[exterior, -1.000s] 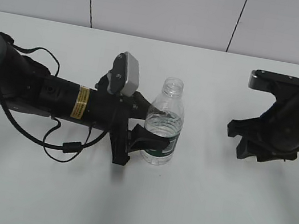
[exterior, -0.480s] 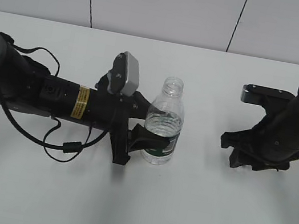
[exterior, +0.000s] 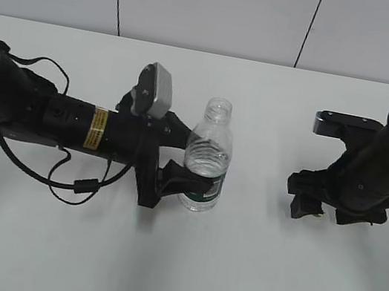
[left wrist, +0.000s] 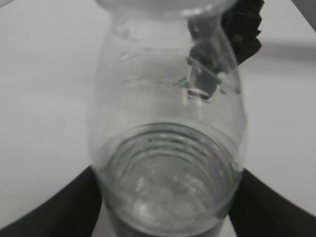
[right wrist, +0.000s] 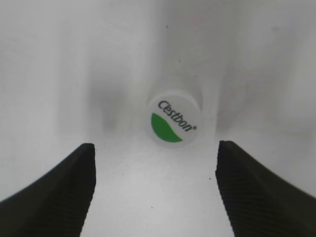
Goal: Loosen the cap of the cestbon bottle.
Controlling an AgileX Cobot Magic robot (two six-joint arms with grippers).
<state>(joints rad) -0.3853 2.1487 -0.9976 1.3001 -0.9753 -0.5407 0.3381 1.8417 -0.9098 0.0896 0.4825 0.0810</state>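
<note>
Two arms over a white table (exterior: 232, 273). Exterior view: left gripper (exterior: 186, 182) lies sideways, its fingers clamped around the lower body of the bottle (exterior: 208, 155), which stands upright with its neck bare and no cap on. Right gripper (exterior: 330, 207) hangs well apart on the right, low over the table.

Left wrist view: bottle (left wrist: 165, 148) fills the frame, dark fingers (left wrist: 59, 212) pressed on both sides.

Right wrist view: cap (right wrist: 173, 118) lies on the table, logo up, loose between the right gripper (right wrist: 154, 182) fingers, which are spread wide and touch nothing.
</note>
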